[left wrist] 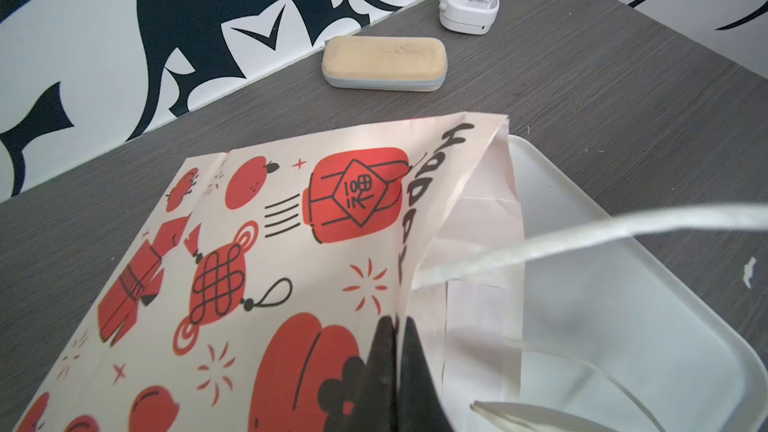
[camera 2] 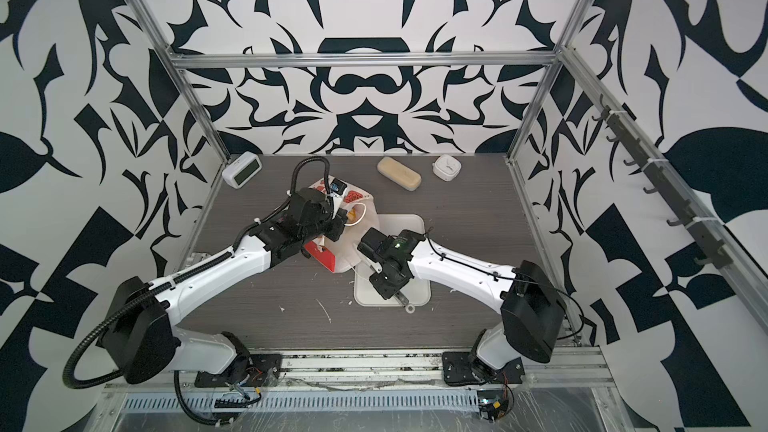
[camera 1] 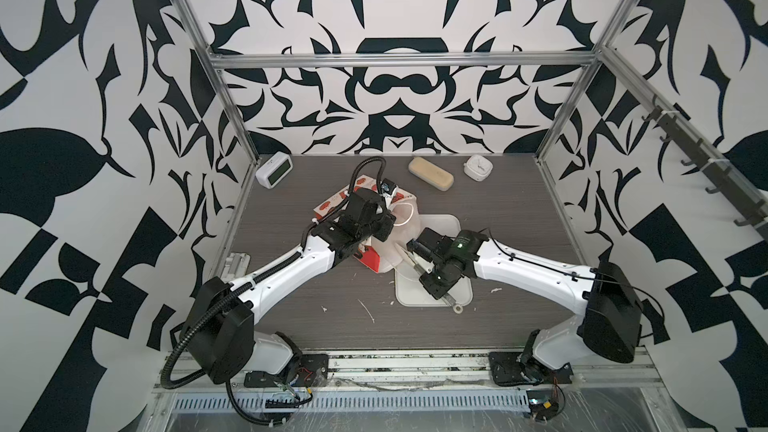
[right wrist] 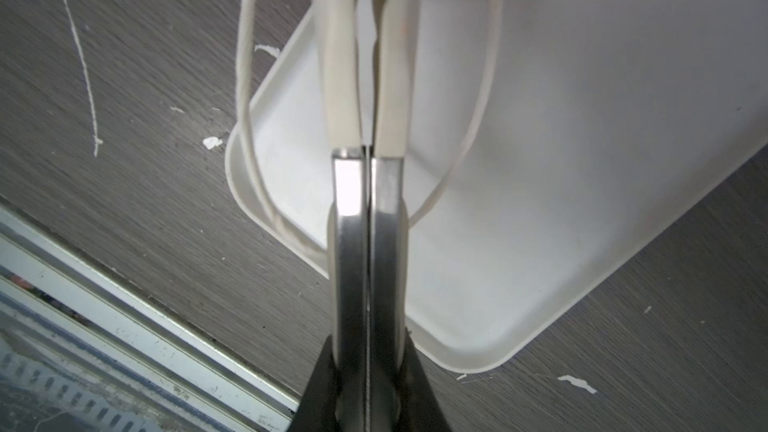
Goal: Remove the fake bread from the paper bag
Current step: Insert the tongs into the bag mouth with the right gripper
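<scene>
**A:** Where is the paper bag (camera 1: pixel 332 206)?

**B:** It lies tilted on the grey surface (camera 1: pixel 291 305). Its open mouth faces the white tray (camera 1: pixel 411 297), and in both top views it overlaps the tray's far end.

**A:** And the left pincer (left wrist: pixel 397 326)?

**B:** It is clenched on the bag's rim. In the wrist view its black fingers (left wrist: pixel 384 351) pinch the printed paper wall right at the mouth. A white cord handle (left wrist: pixel 582 231) loops across above the tray.

**A:** The right pincer (right wrist: pixel 368 351)?

**B:** It grasps a pair of metal tongs (right wrist: pixel 368 201), with the two arms squeezed together. Their white tips point toward the bag's mouth, over the tray.

**A:** Can you see the fake bread (camera 2: pixel 352 214)?

**B:** Barely. In a top view a small golden patch shows inside the bag's mouth, beside the cord. It is too small to tell which piece it is.

**A:** What else is on the surface?

**B:** A pale beige block (camera 1: pixel 431 173) and a small white box (camera 1: pixel 478 167) sit near the back wall, well apart from the bag.
</scene>
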